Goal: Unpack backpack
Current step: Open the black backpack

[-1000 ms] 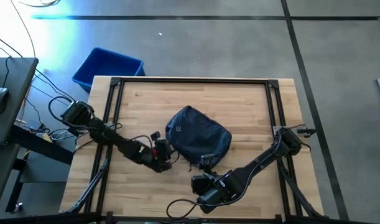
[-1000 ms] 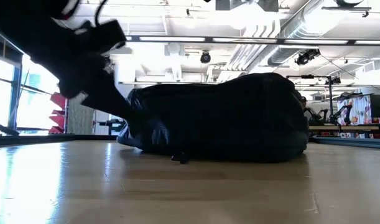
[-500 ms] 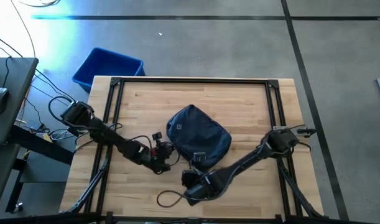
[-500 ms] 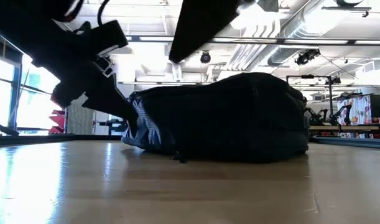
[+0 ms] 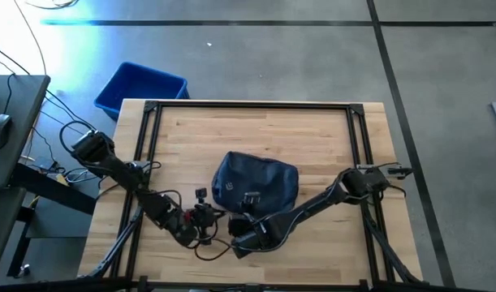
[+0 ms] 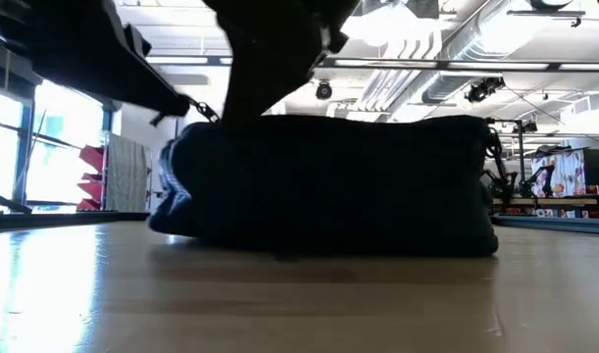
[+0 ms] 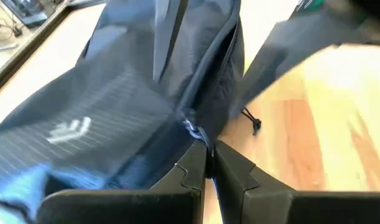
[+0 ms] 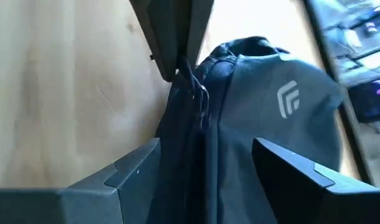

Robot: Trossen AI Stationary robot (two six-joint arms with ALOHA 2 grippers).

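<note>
High view shows us the backpack [image 5: 256, 185] as our landmark, lying flat on the wooden counter [image 5: 312, 130], a little nearer the front edge than the middle, its white logo [image 5: 230, 184] facing up.

Nearest to us, at the backpack's front edge, both arms meet. Our left gripper [image 5: 205, 217] sits just beside the backpack's front left corner, and its jaws are closed. In the left wrist view we see those jaws pinched together on the small metal zipper pull [image 7: 194, 130] at the backpack's seam, with the zipper line running away along the dark fabric. A short cord with a knot [image 7: 252, 120] hangs from the backpack onto the wood beside it.

Our right gripper [image 5: 246, 229] is just beside the backpack's front edge, close to the left gripper. Its jaws stand apart; in the right wrist view they straddle the backpack's edge, one finger [image 8: 137, 165] on each side of the fabric, and we cannot tell whether they press it.

Low view shows the backpack [image 6: 328, 186] as a broad dark mound resting on the counter, arms coming down onto its top left.

Beyond the backpack, off the counter's far left corner, a blue bin [image 5: 140, 88] stands on the floor.
</note>
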